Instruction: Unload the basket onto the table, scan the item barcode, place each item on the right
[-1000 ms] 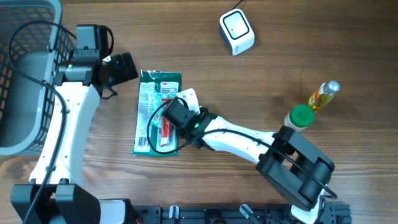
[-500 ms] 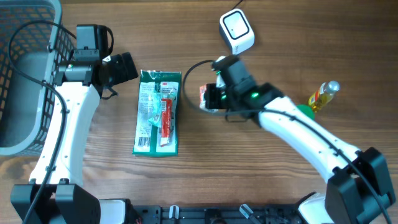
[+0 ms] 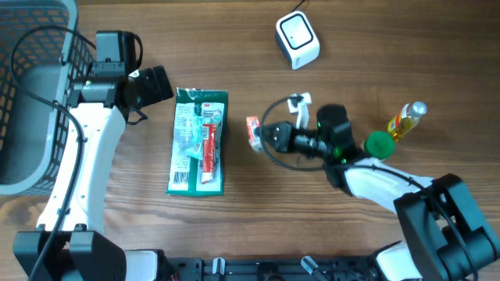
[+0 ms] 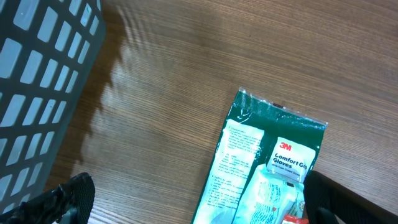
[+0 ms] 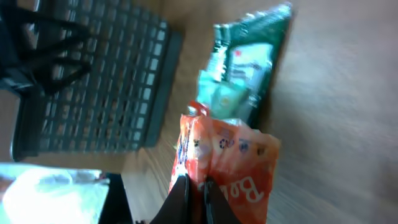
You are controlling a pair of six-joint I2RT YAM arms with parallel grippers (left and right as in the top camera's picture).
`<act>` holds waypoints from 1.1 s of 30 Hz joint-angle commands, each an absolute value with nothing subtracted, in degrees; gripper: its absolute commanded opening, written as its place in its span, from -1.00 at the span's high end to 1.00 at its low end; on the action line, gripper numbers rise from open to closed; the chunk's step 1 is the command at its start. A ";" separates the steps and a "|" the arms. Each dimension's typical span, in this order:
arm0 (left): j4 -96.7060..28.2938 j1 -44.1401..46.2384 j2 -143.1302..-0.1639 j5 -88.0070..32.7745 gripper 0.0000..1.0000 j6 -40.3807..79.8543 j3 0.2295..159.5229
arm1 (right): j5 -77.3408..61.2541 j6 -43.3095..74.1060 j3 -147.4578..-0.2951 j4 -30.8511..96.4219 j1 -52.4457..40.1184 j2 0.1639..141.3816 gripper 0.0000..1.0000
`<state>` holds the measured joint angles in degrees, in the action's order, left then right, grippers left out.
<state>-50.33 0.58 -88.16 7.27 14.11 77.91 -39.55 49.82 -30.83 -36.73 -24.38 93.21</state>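
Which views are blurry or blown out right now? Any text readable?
Right wrist: soft all over, orange packet and basket both smeared, blown-out white patch lower left. Left wrist: sharp, print on the glove pack readable, basket shadow falls on the table. Overhead: crisp except for the blurred, moving right arm, evenly lit, no strong glare.

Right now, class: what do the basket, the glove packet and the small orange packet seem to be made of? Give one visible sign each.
Basket: rigid grey plastic, matt; moulded open grid.
Glove packet: thin glossy plastic film, probably; sheen and sealed top edge.
Orange packet: crinkled printed film, likely plastic; creases and folds show.
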 commanded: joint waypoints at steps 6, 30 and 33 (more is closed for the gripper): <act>-50.22 0.25 -88.29 7.57 -1.00 14.61 78.22 | -32.60 55.68 -25.10 -40.80 -24.99 96.64 0.91; -50.22 0.25 -88.29 7.55 -1.00 14.61 78.22 | -28.75 58.61 -25.10 -49.69 -28.27 106.19 0.67; -50.19 0.25 -88.29 7.57 -1.00 14.61 78.22 | -29.76 58.63 -25.10 -50.57 -28.27 106.19 0.60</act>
<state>-50.33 0.58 -88.16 7.27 14.09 77.91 -30.33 58.52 -25.17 -49.95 -28.10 104.92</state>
